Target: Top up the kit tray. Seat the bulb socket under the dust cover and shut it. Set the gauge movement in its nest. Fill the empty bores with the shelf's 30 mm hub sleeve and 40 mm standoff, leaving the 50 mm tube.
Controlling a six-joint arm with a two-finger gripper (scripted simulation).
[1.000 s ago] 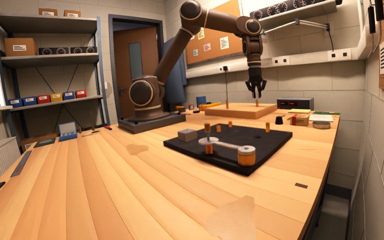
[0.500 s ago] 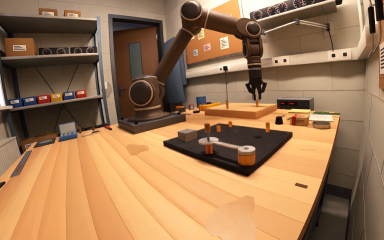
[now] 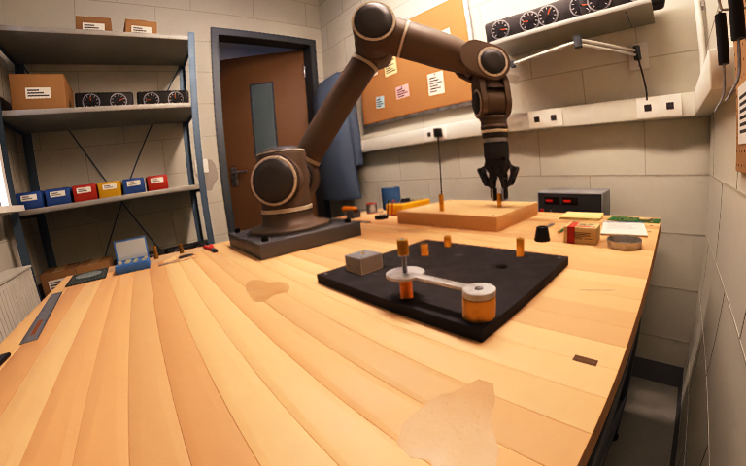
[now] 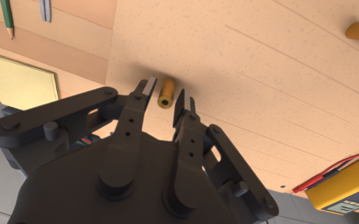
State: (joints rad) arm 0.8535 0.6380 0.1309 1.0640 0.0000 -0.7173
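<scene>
A short orange hollow sleeve point(image 4: 166, 93) point(image 3: 499, 199) stands upright on the raised wooden shelf block point(image 3: 467, 213) at the back of the bench. It sits just below and between the fingers of my open gripper point(image 4: 166, 93) point(image 3: 498, 189), which holds nothing. A taller orange tube point(image 3: 440, 202) point(image 4: 353, 30) stands on the block's left part. The black kit tray point(image 3: 443, 284) lies nearer the front. It carries a grey box point(image 3: 363, 261), several orange pins point(image 3: 519, 247), an open bore point(image 3: 500, 266) and a grey link with an orange drum point(image 3: 478, 302).
The arm's base point(image 3: 286, 220) stands left of the block. A power supply point(image 3: 573, 200), a black knob point(image 3: 542, 233), a small carton point(image 3: 582, 232) and a round tin point(image 3: 624, 242) sit to the right. A yellow multimeter point(image 4: 336, 191) lies beside the block.
</scene>
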